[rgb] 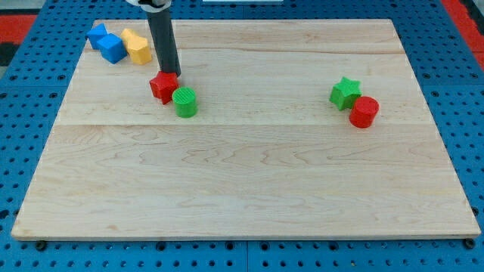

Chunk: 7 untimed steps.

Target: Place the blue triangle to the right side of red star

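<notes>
1. While my tip (pixel 173 75) sits just behind the red star (pixel 162 86), touching its top edge, it holds nothing: a bare rod, no fingers.
2. The green cylinder (pixel 184 102) hugs the star's lower right.
3. The blue triangle (pixel 97 35) waits at the board's (pixel 242 189) top-left corner, beside a blue cube (pixel 113 47) and a yellow block (pixel 137 46).
4. Far right: green star (pixel 345 92) against red cylinder (pixel 364 112).
</notes>
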Tool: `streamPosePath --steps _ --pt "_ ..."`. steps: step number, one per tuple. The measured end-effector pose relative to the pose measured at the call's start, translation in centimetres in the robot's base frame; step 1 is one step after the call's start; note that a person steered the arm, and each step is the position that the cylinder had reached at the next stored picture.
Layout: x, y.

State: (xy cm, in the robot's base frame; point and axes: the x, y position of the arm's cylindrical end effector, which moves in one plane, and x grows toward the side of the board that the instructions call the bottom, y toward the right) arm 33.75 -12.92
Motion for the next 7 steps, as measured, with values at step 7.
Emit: streamPosePath --steps 7 --pt "-4.1 -8.3"
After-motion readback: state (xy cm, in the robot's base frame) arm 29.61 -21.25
